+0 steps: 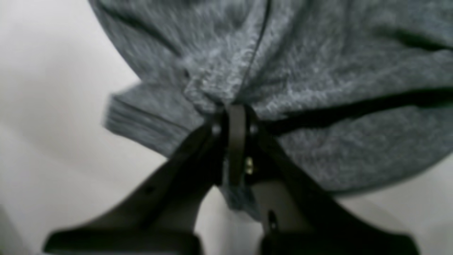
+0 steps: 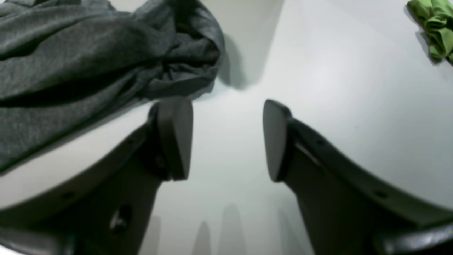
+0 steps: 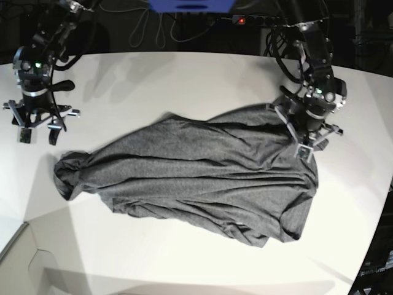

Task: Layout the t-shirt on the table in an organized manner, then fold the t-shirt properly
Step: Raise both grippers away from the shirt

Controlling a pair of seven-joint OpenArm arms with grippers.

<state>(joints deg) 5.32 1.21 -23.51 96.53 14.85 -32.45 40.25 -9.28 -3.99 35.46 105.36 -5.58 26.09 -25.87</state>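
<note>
- A crumpled green cloth (image 2: 434, 28) lies well apart at the table (image 3: 184, 74) edge, seen only by the right wrist camera.
- The heathered grey t-shirt (image 3: 202, 175) sprawls wrinkled across the white matte top.
- The left gripper (image 1: 236, 117) pinches a shirt fold; the right gripper (image 2: 228, 140) hangs spread wide, holding nothing.

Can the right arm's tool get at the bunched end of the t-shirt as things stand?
Probably yes. The right tool stands open over bare table, holding nothing, and the t-shirt's bunched end lies just beside it with nothing between. The green cloth sits far off.
</note>
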